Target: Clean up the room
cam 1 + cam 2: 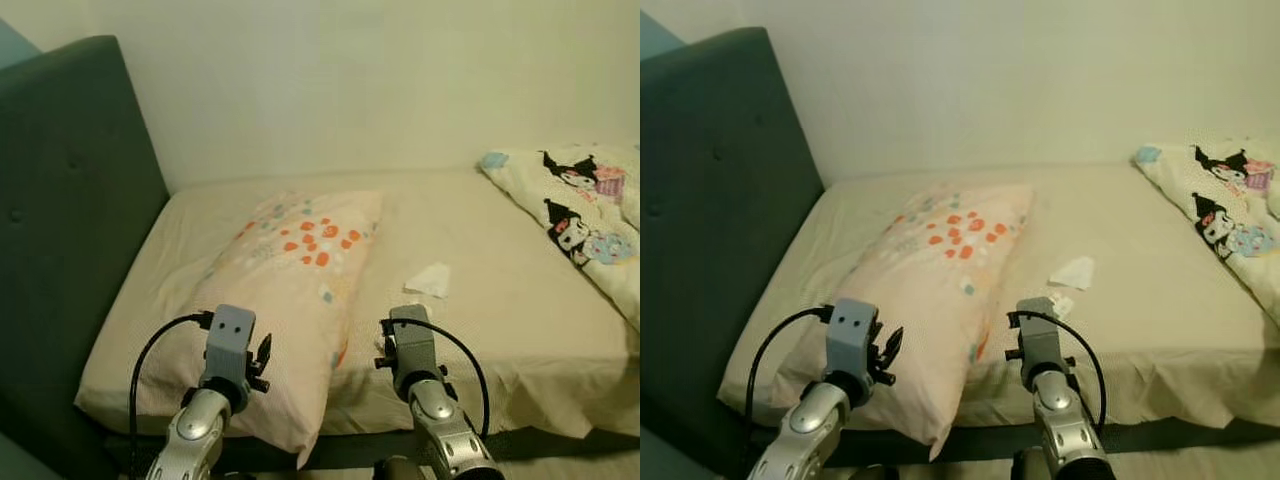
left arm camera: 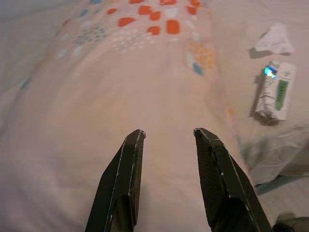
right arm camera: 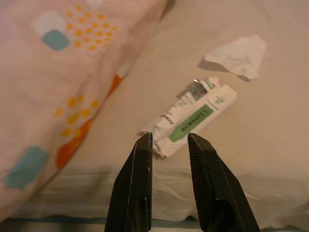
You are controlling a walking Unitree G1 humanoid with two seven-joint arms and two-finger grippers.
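A crumpled white wrapper with a green label (image 3: 193, 116) lies on the beige bed sheet (image 1: 500, 310), close to the pillow's edge and near the front of the mattress. A scrap of white paper (image 1: 430, 280) rests a little farther back. My right gripper (image 3: 169, 137) is open, its tips just short of the wrapper, with nothing between them. My left gripper (image 2: 169, 134) is open too and hovers over the pink pillow with orange dots (image 1: 300, 260), gripping nothing. The wrapper (image 2: 274, 92) also shows off to the side in the left wrist view.
A dark teal padded headboard (image 1: 70, 200) stands along the left side of the bed. A white blanket with cartoon prints (image 1: 590, 210) is bunched at the far right. A plain wall runs behind the bed. The pillow's near corner overhangs the mattress front.
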